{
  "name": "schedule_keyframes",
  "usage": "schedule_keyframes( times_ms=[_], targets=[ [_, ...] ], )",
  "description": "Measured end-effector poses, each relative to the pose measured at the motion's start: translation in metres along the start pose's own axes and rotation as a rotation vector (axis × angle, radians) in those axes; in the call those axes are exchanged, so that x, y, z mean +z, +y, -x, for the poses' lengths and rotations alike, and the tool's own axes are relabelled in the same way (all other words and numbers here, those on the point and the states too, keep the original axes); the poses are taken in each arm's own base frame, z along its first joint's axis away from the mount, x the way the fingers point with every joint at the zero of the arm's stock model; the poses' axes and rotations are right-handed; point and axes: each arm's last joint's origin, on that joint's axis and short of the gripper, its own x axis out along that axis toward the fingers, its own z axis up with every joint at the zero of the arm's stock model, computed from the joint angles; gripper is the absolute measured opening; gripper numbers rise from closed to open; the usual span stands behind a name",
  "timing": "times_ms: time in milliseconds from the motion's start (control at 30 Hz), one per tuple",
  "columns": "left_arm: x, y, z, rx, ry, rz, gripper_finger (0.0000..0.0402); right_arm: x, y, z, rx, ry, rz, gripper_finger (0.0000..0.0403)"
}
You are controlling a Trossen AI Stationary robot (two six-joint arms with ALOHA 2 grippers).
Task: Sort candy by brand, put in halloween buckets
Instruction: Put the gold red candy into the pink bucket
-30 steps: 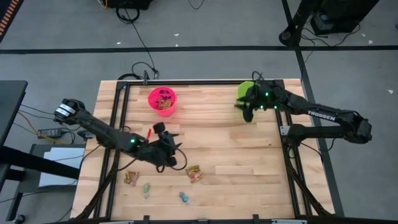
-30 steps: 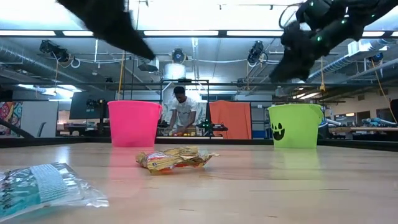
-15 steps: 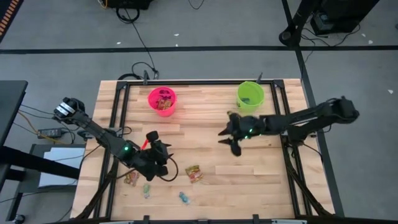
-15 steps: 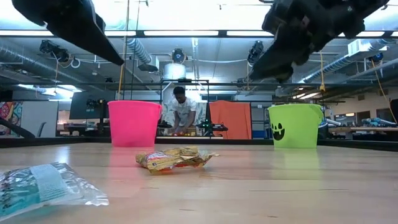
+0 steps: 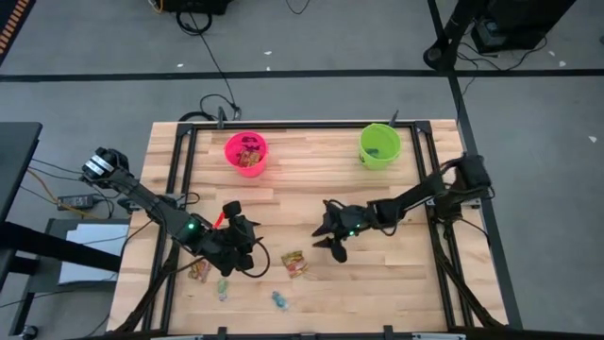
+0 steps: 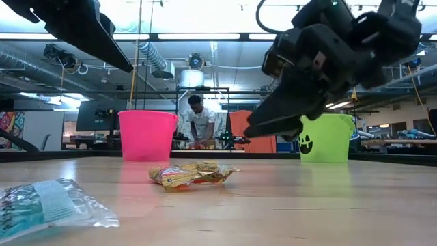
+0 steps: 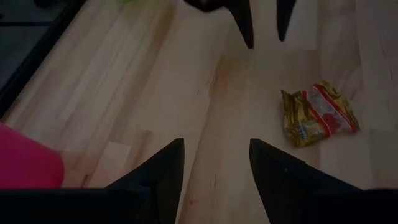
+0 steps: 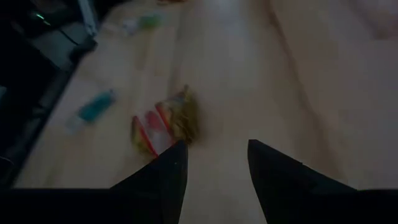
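Note:
An orange-red-yellow candy packet (image 5: 294, 263) lies flat on the wooden table between my two grippers, also seen in the low view (image 6: 194, 174). My left gripper (image 5: 253, 260) hovers open just left of it (image 7: 320, 115). My right gripper (image 5: 330, 248) hangs open above and to the right of the packet (image 8: 165, 124). Another orange packet (image 5: 198, 271) and two teal pieces (image 5: 223, 286) (image 5: 279, 300) lie near the table's near edge. The pink bucket (image 5: 246, 153) holds orange packets. The green bucket (image 5: 379, 145) stands at the far right.
A large teal wrapper (image 6: 48, 201) lies close to the low camera. Black frame rails (image 5: 179, 189) run along the table's left and right sides. A person stands at a bench in the room behind. Bare wood spreads across the table's middle (image 5: 311, 189).
My right gripper has swung from over the green bucket toward the table's near-left and come down close to the orange packet. My left gripper has shifted a little toward the near edge, then held. No candy has moved.

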Motion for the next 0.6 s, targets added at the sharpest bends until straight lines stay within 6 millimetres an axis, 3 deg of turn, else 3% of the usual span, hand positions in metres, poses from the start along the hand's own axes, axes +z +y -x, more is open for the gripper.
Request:
schedule_keyframes(
  times_ms=[233,600],
  targets=[
    [0.0,0.0,0.0,0.0,-0.001,-0.005,0.0188,-0.015,-0.004,-0.018,0.053,-0.016,-0.039,0.0179],
    [0.001,0.0,0.0,0.008,-0.019,0.002,0.0188,-0.013,0.003,-0.059,0.104,-0.014,0.013,0.0179]
  ],
)
